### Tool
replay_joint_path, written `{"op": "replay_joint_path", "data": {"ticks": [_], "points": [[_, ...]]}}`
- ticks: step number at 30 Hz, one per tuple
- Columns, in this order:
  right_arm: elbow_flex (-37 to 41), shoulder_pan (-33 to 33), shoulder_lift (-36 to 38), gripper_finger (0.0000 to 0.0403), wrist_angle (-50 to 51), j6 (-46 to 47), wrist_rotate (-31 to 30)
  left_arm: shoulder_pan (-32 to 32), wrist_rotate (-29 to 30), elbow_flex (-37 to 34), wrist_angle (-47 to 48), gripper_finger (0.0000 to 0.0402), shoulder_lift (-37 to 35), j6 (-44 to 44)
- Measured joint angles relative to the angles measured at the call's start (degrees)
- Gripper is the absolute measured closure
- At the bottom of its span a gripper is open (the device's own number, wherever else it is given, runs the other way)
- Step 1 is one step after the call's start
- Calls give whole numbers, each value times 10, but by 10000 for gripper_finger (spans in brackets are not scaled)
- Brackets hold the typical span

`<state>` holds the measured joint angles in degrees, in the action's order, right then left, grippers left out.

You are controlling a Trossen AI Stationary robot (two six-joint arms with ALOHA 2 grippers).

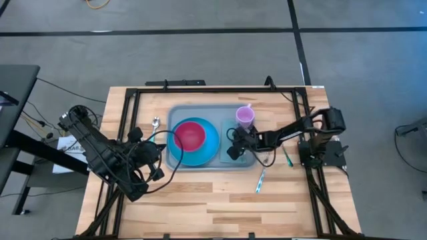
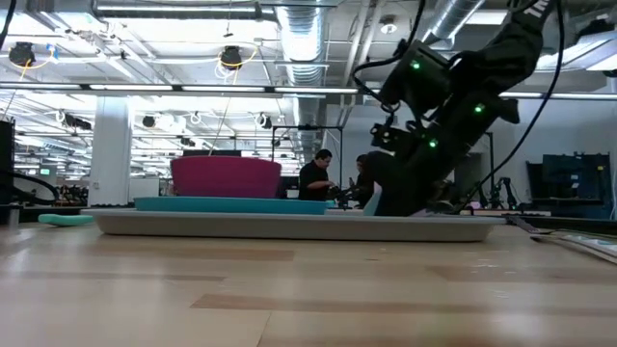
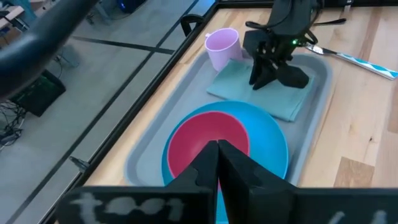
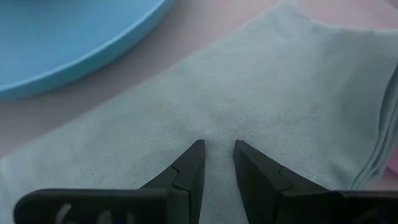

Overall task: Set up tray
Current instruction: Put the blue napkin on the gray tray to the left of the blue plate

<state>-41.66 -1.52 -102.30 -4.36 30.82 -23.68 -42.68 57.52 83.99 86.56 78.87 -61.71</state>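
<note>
High view, your count: tray [image 1: 175,113] mid-table holds plate [image 1: 207,150], bowl [image 1: 191,135], cup [image 1: 245,117] and napkin [image 1: 245,159]; spoon [image 1: 155,123] and two utensils [image 1: 260,180] lie outside; right gripper [image 1: 233,142] parted, empty, over the napkin; left gripper [image 1: 159,155] closed beside the tray.

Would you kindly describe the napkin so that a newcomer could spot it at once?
Find the grey-blue tray on the wooden table. On its right part, beside the round blue plate and in front of the pink cup, lies the napkin. It is the only flat, pale-teal cloth rectangle, under the right claw.
</note>
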Motion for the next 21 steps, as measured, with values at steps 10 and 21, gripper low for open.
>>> {"op": "replay_joint_path", "data": {"ticks": [10, 21], "points": [[-31, 6, 1, 321, 10, -33, 26, 0, -2, 0, 0, 401, 0, -1], [-32, 25, -4, 321, -15, -23, 45, 0, -1, 0, -6, 401, 0, -7]]}}
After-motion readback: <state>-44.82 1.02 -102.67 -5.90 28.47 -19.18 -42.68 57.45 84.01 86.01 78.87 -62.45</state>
